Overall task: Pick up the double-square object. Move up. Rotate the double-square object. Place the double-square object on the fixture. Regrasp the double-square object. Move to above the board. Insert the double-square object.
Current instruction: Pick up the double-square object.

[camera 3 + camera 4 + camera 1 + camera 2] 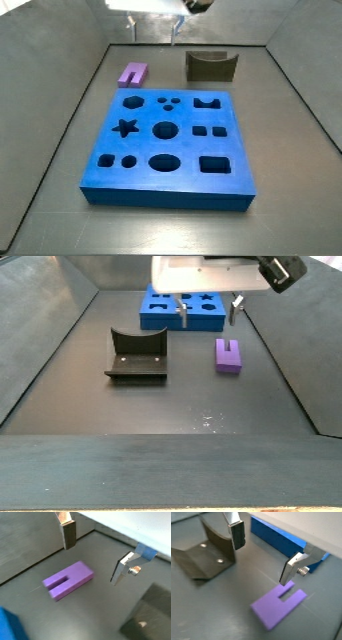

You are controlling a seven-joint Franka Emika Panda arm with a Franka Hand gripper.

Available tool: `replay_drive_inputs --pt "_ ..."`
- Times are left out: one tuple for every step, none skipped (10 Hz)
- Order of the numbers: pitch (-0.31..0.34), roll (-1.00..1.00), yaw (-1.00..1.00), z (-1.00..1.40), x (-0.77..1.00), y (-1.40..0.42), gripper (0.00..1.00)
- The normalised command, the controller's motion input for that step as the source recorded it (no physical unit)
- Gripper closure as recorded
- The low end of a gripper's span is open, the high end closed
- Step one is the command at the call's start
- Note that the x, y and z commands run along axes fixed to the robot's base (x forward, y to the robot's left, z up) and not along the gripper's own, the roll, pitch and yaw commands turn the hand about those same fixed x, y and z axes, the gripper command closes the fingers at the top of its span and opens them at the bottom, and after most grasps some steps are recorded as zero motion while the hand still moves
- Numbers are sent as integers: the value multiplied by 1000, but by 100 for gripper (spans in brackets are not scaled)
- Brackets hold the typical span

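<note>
**Grey floor and what lay on it**

Floor (287, 150) was flat dark grey, walled on its sides. The board (171, 180) lay flat on it. The double-square object (132, 74) lay flat just beside the board's far corner. The fixture (210, 67) stood nearby. The gripper (203, 311) hung above, touching nothing, fingers parted.

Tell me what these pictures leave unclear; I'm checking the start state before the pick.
- Gripper: open above the double-square object; it is well clear of the floor, but its exact height cannot be judged in any view.
- Board: its middle is hidden by the arm in a side view.
- Fixture: it is partly out of frame in a wrist view.
</note>
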Motion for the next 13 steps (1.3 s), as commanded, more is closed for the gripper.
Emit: replay_drive_inputs --pt "0 0 17 -443 -394 -469 0" --pt "0 0 31 -451 -434 -403 0" --pt "51 60 97 -380 -477 -297 0" --pt "49 91 143 -446 -480 -203 0" --pt "0 89 106 -503 -463 -149 0" --pt "0 51 91 -546 -411 -123 0" --pt "-69 71 83 -554 -329 -137 0" --pt "-231 126 40 -560 -211 -123 0" --pt "-323 160 0 -583 -146 -54 0" --pt "-334 203 0 -603 -23 0 0" --pt "-351 229 0 -637 0 0 0" --pt "-394 220 0 -669 0 0 0" --pt "-446 249 0 -711 -26 0 0"
